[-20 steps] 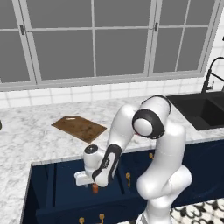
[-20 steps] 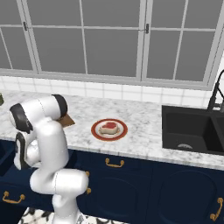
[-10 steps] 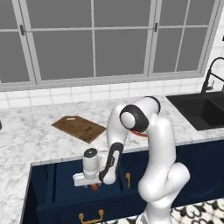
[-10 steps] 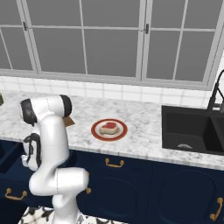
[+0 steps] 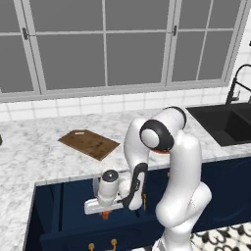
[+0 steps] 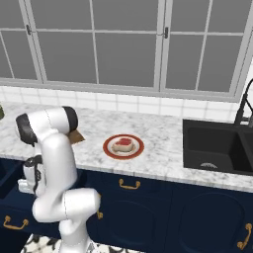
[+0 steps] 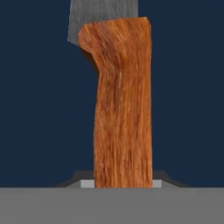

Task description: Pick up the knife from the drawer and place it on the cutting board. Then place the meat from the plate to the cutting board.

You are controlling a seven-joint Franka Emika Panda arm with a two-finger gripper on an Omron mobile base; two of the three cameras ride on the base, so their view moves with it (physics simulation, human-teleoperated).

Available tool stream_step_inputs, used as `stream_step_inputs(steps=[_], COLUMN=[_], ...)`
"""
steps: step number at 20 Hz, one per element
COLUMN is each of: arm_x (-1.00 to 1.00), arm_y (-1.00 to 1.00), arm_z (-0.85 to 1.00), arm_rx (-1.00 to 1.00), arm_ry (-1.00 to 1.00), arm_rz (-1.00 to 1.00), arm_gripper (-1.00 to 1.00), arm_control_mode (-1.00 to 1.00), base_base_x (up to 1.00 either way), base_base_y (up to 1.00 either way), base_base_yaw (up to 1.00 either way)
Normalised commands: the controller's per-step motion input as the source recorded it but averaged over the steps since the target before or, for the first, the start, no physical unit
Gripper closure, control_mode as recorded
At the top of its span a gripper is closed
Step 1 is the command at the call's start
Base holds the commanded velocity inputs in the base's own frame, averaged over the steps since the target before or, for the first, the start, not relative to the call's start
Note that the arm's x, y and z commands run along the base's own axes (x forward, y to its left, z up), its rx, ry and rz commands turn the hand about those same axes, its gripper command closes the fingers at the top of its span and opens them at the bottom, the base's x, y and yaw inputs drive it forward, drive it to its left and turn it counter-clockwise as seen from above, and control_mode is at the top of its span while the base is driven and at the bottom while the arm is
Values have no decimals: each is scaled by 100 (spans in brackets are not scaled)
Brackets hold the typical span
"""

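The arm bends down from the bench [image 5: 34,152] into the open drawer [image 5: 54,206], and the tool [image 5: 104,213] is low inside it, pointing downward. In the hand view, the knife [image 7: 122,105] lies directly under the tool: its orange wooden handle runs up the middle of the picture, and the grey blade begins at the top edge. The dark fingertips [image 7: 164,177] stand close against both sides of the handle, so the tool is closed on the knife. The navy floor of the drawer is behind the knife; I cannot tell whether the knife rests on it or is lifted a little. In the left base view a small orange bit of the handle is visible just below the tool.

The cutting board [image 5: 88,143] lies flat on the marble bench, behind the drawer and to the left of the arm. The plate [image 6: 123,147] stands on the bench to the right of the arm, well apart from the board, and the meat [image 6: 123,145] lies in its white centre. The black sink [image 6: 217,148] is further right.
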Motion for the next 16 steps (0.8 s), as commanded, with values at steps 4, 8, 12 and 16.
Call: stream_step_inputs(steps=[4,8,12,16], arm_x=[17,32,55,73], arm_y=[-7,0,0,6], arm_z=[97,100,100,92], arm_rx=[19,8,0,-3], arm_ry=[8,19,25,31], arm_rz=[24,35,50,56], arm_gripper=[100,100,100,100], arm_control_mode=[-100,-100,-100,-100], base_base_x=[0,0,0,0], base_base_y=[0,0,0,0], base_base_yaw=[0,0,0,0])
